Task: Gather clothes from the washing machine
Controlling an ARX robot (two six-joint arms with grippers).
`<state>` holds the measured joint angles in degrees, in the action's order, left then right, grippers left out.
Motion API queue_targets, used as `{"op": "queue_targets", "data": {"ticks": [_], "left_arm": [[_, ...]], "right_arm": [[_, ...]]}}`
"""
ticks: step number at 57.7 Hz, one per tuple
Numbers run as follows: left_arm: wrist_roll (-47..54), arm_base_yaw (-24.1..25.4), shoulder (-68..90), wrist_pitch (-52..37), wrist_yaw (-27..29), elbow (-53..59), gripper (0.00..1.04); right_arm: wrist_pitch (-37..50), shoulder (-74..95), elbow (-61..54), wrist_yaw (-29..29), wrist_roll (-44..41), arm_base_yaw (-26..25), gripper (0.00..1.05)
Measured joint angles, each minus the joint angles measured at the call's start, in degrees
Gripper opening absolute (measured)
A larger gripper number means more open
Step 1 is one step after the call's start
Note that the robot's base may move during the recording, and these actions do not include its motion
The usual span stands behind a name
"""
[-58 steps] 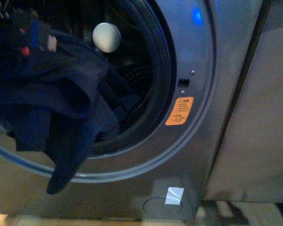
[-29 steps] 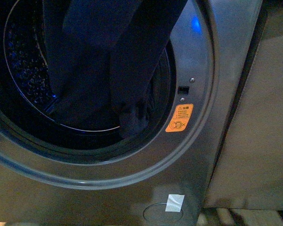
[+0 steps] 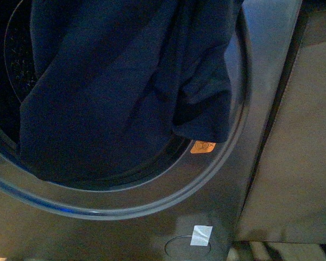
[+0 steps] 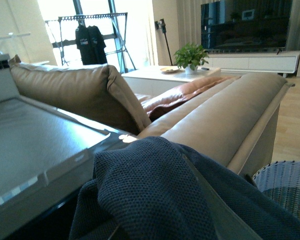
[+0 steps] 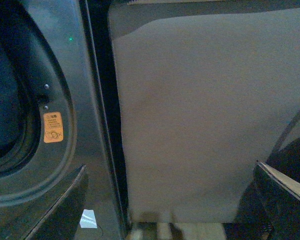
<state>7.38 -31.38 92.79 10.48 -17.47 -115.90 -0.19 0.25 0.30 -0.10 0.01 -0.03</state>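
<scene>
The clothes (image 3: 119, 81), a dark navy garment, hang in front of the porthole of the grey washing machine (image 3: 228, 185) and cover most of the opening and part of the orange sticker (image 3: 202, 147). In the left wrist view the same navy mesh fabric (image 4: 155, 195) bunches over my left gripper (image 4: 190, 220), which is shut on it; its fingers are mostly buried. My right gripper (image 5: 172, 200) stands open and holds nothing, facing the machine's front (image 5: 65, 85) and a beige panel beside it. Neither arm shows in the front view.
A beige sofa side (image 3: 293, 136) stands right of the machine. The left wrist view shows the sofa's cushions (image 4: 215, 115), a woven basket (image 4: 285, 185) low at the edge, and the machine's top (image 4: 35, 145). A white tape patch (image 3: 201, 235) sits low on the machine.
The garment has risen out of the drum over the last second and now spreads wide across the porthole, covering the opening and the top of the sticker.
</scene>
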Motion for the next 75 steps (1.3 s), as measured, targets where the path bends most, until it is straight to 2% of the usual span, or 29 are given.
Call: {"op": "queue_targets", "data": {"ticks": [8, 30, 31, 32, 33, 34, 35, 36, 40, 44, 48, 53, 58, 75], "left_arm": [[-0.66, -2.14, 1.97, 2.19, 0.96, -7.04, 0.07], [-1.22, -2.38, 2.08, 2.25, 0.94, -7.91, 0.07], [-1.22, -2.38, 2.08, 2.25, 0.92, -7.91, 0.07], [-1.22, -2.38, 2.08, 2.25, 0.87, -7.91, 0.07], [-1.22, -2.38, 2.08, 2.25, 0.85, -7.91, 0.07], [-1.22, -2.38, 2.08, 2.25, 0.87, -7.91, 0.07], [-1.22, -2.38, 2.08, 2.25, 0.87, -7.91, 0.07], [-1.22, -2.38, 2.08, 2.25, 0.87, -7.93, 0.07], [-1.22, -2.51, 2.14, 2.25, 0.74, -7.93, 0.07], [-1.22, -2.51, 2.14, 2.27, 0.74, -7.91, 0.07], [-1.22, -2.49, 2.14, 2.27, 0.81, -7.93, 0.07], [-1.22, -2.49, 2.14, 2.27, 0.81, -7.93, 0.07], [-1.22, -2.49, 2.14, 2.27, 0.81, -7.91, 0.07], [-1.20, -2.49, 2.14, 2.27, 0.85, -7.93, 0.07]], "right_arm": [[0.00, 0.00, 0.00, 0.00, 0.00, 0.00, 0.97], [0.13, 0.02, -0.02, -0.55, 0.28, -0.11, 0.97], [0.70, 0.20, -0.11, -1.70, 0.55, -0.46, 0.97], [3.34, 1.05, -0.22, -6.34, 2.62, -1.77, 0.97], [5.11, 1.53, -0.28, -7.65, 3.15, -2.64, 0.97], [9.05, 2.73, -0.44, -14.27, 6.03, -4.57, 0.97], [11.06, 3.41, -0.35, -16.90, 7.26, -5.57, 0.97], [14.93, 4.59, -0.20, -22.05, 9.14, -7.45, 0.97], [24.50, 8.24, -0.09, -34.45, 17.40, -12.13, 0.97], [32.26, 12.74, 0.00, -42.88, 23.32, -14.86, 0.97], [38.80, 17.97, 0.63, -46.49, 25.99, -15.74, 0.97], [46.45, 25.55, 3.37, -46.29, 27.17, -15.50, 0.97], [51.93, 33.68, 7.93, -44.22, 26.53, -13.22, 0.97], [55.34, 43.98, 17.29, -40.63, 22.14, -6.67, 0.97]]}}
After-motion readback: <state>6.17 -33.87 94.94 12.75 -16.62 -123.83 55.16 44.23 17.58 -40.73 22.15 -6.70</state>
